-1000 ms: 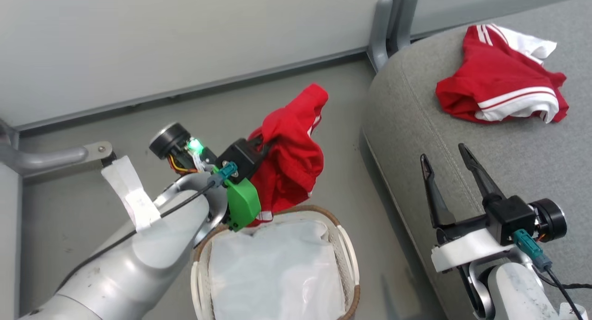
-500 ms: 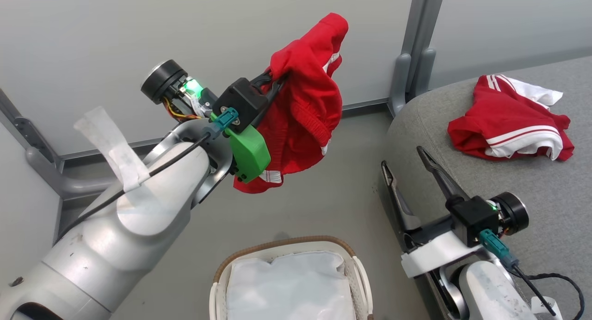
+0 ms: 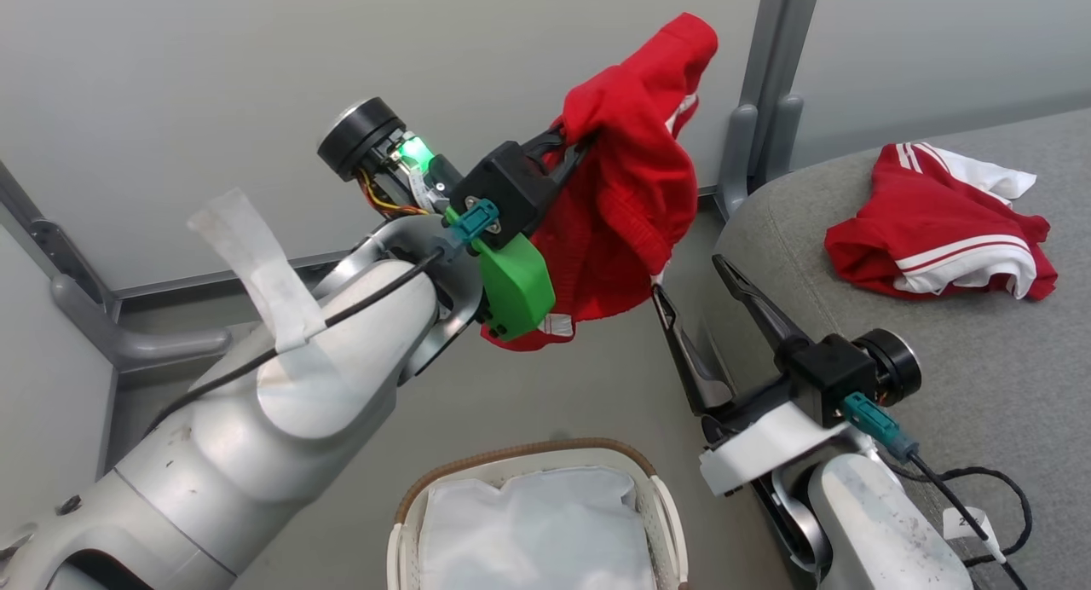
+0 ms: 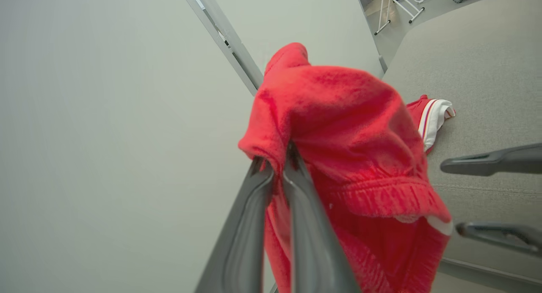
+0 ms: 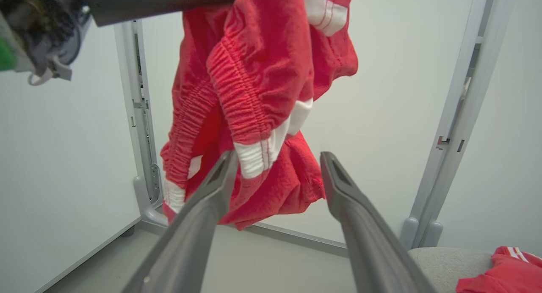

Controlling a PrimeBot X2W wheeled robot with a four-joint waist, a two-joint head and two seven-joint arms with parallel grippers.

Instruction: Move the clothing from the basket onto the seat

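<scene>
Grey upholstered sofa seat (image 3: pixel 852 343) lies rightward of the left end effector (image 3: pixel 569 147) — clamped on dangling red white-striped shorts (image 3: pixel 631 206) above the floor (image 3: pixel 588 394), short of that seat; right end effector (image 3: pixel 687 274) stands spread, empty, nearer.

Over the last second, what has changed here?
The left tool, shut on the red shorts, carried them up from the basket and toward the seat. The open right tool swung toward the shorts. The jersey stayed on the seat.

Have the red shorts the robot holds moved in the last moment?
Yes: the red shorts have shifted right, nearer the grey wall post and the seat.
</scene>
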